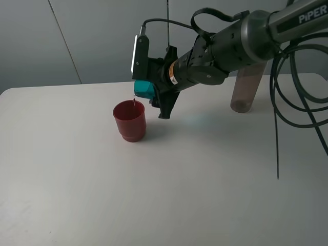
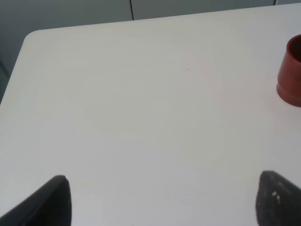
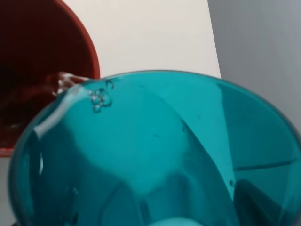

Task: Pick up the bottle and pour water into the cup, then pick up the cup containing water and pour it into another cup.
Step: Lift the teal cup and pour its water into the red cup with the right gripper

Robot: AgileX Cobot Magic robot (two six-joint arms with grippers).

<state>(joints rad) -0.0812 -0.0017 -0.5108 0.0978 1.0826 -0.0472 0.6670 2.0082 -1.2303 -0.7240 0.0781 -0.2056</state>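
The right gripper (image 1: 152, 82) reaches in from the right side of the table (image 1: 77, 169), its jaws clamped on the teal cup (image 1: 144, 90), one on each side of the cup's wall. The teal cup is in the air, tipped steeply on its side with its mouth turned down towards the red cup (image 1: 129, 119), its lip just above the red rim. A thin thread of water (image 1: 135, 102) falls from that lip into the red cup. In the right wrist view the teal cup (image 3: 155, 150) fills most of the picture, small bubbles cling near its rim, and water (image 3: 66, 82) spills over the edge into the dark inside of the red cup (image 3: 42, 56). The red cup stands upright in the far half of the table, a little left of the middle. The bottle (image 1: 246, 87) stands upright near the far edge, towards the far right corner, partly hidden behind the right arm and well apart from both cups. The left gripper (image 2: 162, 200) hangs over bare table towards the left edge, its fingertips (image 2: 54, 202) wide apart with nothing between them, and the red cup (image 2: 290, 70) shows at the side of its view. Black cables (image 1: 297, 102) loop down beside the right arm.
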